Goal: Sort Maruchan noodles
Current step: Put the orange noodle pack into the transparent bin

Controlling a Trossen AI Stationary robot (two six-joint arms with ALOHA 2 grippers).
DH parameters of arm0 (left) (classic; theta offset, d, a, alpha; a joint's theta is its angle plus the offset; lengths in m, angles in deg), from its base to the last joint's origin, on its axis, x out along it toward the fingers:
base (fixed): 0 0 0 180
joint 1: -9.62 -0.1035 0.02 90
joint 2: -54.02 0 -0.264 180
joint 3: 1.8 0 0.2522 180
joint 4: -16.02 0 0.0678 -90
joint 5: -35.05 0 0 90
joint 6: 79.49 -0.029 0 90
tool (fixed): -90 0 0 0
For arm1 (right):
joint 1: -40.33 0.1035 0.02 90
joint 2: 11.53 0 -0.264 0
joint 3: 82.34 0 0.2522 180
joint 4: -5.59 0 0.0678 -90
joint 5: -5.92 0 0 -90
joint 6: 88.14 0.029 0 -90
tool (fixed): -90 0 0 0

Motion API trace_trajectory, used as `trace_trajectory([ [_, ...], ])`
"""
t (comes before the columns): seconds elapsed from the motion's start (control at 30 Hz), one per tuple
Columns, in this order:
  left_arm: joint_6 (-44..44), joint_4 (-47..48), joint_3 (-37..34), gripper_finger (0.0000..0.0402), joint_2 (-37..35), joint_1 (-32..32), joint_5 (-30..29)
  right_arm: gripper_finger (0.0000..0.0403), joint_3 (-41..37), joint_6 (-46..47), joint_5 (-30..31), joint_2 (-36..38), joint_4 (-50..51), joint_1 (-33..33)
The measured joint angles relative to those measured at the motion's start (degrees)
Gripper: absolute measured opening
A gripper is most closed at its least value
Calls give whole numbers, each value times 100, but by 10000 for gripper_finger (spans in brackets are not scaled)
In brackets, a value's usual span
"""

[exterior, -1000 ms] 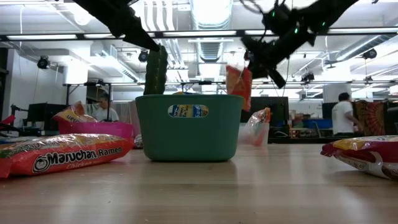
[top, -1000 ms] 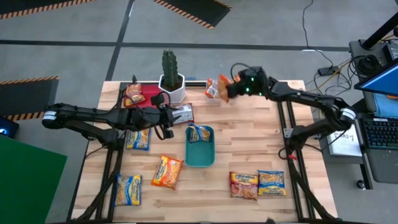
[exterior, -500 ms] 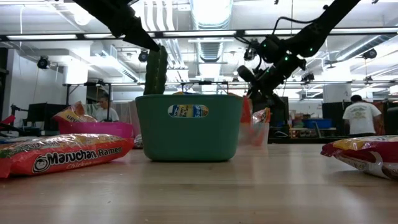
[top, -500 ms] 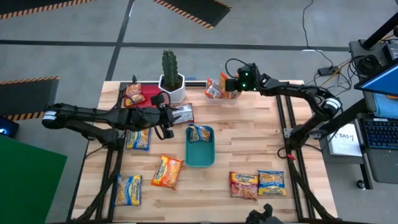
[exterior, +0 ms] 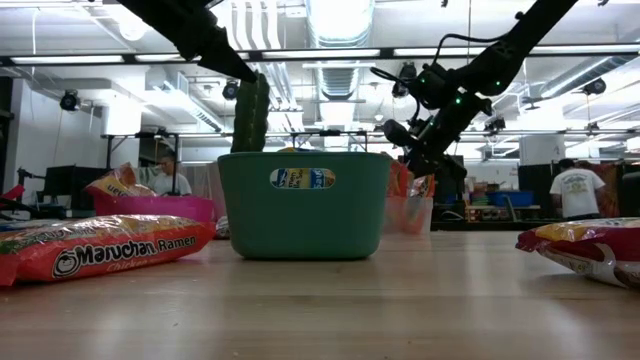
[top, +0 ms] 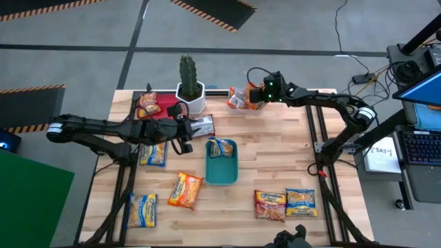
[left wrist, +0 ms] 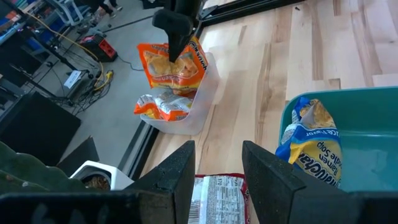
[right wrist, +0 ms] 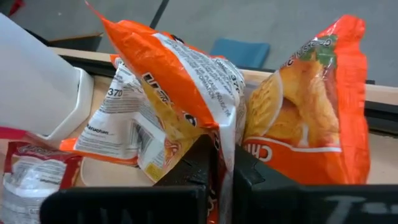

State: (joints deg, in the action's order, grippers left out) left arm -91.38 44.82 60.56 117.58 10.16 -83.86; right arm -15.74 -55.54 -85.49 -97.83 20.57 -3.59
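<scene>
Upper centre of the high view: the right gripper [top: 256, 97] pinches an orange packet [right wrist: 186, 87] over the clear tray [left wrist: 186, 118], its fingers pressed tight on the wrapper. At left centre the left gripper [top: 187, 141] hangs with fingers [left wrist: 264, 180] parted, holding nothing, beside the green tray [top: 222, 176] containing a yellow-blue packet [left wrist: 314, 146]. In the low view's lower left, a red packet [exterior: 100, 250] reads "Maruchan Ramen".

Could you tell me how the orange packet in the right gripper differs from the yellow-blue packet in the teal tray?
The orange plastic noodle packet is pinched upright in the shut right gripper, over the clear tray; the yellow-blue plastic noodle packet lies loose in the teal tray, ungripped. The orange one is at the table's far edge, the yellow-blue one mid-table. Both are small flat packets.
</scene>
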Motion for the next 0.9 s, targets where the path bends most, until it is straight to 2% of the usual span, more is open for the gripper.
trace_trajectory([
  [0.33,49,1,0,116,0,0,-1,98,0,-25,12,9,7,0],
  [0.5,56,3,0,116,-1,0,-1,124,0,-26,11,166,53,0],
  [0.67,-97,53,0,116,-13,0,-3,128,0,-55,11,508,160,0],
  [0.9,-473,41,0,116,-36,0,-132,100,0,-548,23,1012,98,79],
])
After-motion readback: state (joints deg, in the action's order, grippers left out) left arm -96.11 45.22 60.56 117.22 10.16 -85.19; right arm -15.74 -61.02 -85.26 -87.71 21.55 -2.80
